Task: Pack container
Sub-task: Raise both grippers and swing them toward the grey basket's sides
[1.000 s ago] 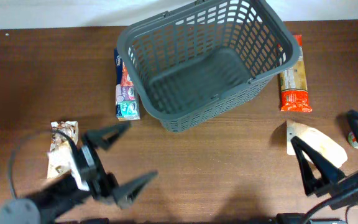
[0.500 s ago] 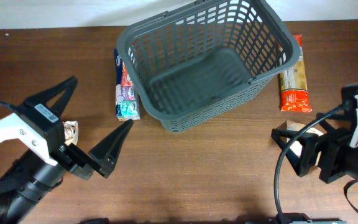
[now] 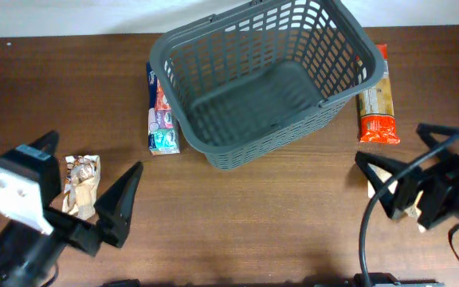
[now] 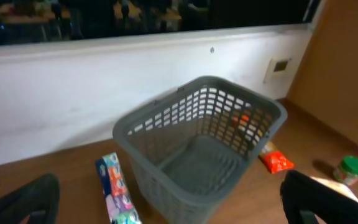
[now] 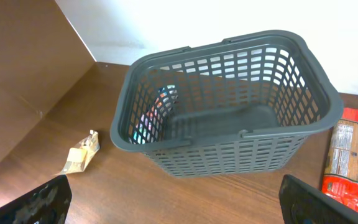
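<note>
Left hand (image 3: 94, 153) and right hand (image 3: 389, 142) gape empty; only the left wrist view shows a green-lidded jar (image 4: 350, 169), perhaps.

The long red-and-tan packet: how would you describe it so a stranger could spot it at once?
Find the big dark grey plastic lattice basket at the back of the brown wooden table. Just beside its right end lies the long red-and-tan packet. Nothing else there is slim and tan with bright red ends.
</note>
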You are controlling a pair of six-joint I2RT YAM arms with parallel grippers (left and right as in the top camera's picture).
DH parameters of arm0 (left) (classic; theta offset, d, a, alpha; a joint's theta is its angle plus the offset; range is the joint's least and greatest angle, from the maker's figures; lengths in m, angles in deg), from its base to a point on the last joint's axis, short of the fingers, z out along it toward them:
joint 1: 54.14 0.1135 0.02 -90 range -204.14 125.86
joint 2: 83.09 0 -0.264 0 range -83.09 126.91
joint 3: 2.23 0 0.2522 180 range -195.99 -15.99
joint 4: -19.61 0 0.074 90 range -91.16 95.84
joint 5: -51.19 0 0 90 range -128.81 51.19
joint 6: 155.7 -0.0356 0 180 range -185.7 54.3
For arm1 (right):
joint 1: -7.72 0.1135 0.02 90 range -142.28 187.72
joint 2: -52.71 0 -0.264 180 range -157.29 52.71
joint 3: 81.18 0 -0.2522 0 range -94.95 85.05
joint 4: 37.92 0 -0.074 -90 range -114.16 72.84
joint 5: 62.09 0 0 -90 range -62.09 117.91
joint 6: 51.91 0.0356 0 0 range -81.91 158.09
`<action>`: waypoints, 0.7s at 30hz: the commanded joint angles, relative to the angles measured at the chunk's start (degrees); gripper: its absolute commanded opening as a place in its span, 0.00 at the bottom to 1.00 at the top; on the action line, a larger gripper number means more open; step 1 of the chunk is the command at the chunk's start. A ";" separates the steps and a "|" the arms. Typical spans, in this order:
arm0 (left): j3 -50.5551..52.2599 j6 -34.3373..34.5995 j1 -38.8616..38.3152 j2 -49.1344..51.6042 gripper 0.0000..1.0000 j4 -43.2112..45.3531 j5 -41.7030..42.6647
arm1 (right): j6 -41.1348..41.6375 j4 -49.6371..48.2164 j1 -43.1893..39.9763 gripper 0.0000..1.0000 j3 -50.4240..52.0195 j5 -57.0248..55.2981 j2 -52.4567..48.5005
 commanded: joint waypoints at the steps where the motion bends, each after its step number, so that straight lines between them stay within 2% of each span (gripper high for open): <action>1: -4.68 -2.29 0.09 2.38 1.00 -2.49 5.07 | -0.74 -0.17 0.48 0.99 -1.55 1.05 -2.99; 10: -5.73 -3.91 0.09 2.49 1.00 -3.30 13.92 | -0.74 -0.22 0.87 0.99 -7.45 10.54 -10.78; 14: -5.73 -3.91 0.09 2.49 1.00 -3.23 16.92 | -0.72 -0.24 4.90 0.99 -9.70 11.26 -13.73; 16: -5.73 -3.89 0.09 2.49 1.00 -3.26 12.79 | -0.44 -0.33 7.72 0.99 -10.12 10.34 -14.58; 17: -5.75 -3.56 0.11 2.49 1.00 -3.56 6.71 | 0.11 -0.33 9.09 0.99 -10.23 8.98 -14.84; 18: -5.75 -2.75 0.09 2.56 1.00 -4.15 -3.76 | 1.29 -0.26 11.23 0.99 -10.25 6.14 -15.04; 20: -5.75 -2.27 0.09 3.06 1.00 -4.22 -12.90 | 1.97 -0.20 13.64 0.99 -10.25 3.26 -15.04; 21: -5.90 -2.27 0.09 3.52 1.00 -3.76 -13.55 | 2.05 -0.22 14.91 0.99 -10.25 2.01 -14.97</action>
